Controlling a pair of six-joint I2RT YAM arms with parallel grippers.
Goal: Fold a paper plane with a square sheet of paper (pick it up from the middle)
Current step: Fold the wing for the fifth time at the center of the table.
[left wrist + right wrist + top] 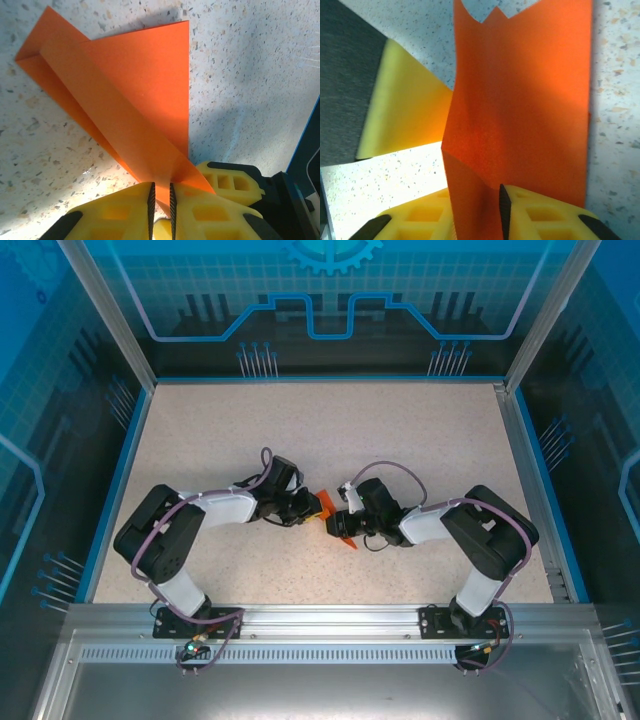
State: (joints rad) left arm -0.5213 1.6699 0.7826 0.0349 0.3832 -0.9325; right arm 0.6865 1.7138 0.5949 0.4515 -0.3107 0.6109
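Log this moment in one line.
folded bright orange paper sheet; left gripper part open at its pointed end; right gripper closing on it

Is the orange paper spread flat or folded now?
Folded. In the left wrist view the orange paper shows overlapping layers with sharp creases, narrowing to a tip between the left end effector's parted fingers.

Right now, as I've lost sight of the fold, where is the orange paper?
Mid-table in the top view, the folded orange paper spans the two grippers: the left gripper is part open at one end, and the other end runs into the right gripper.
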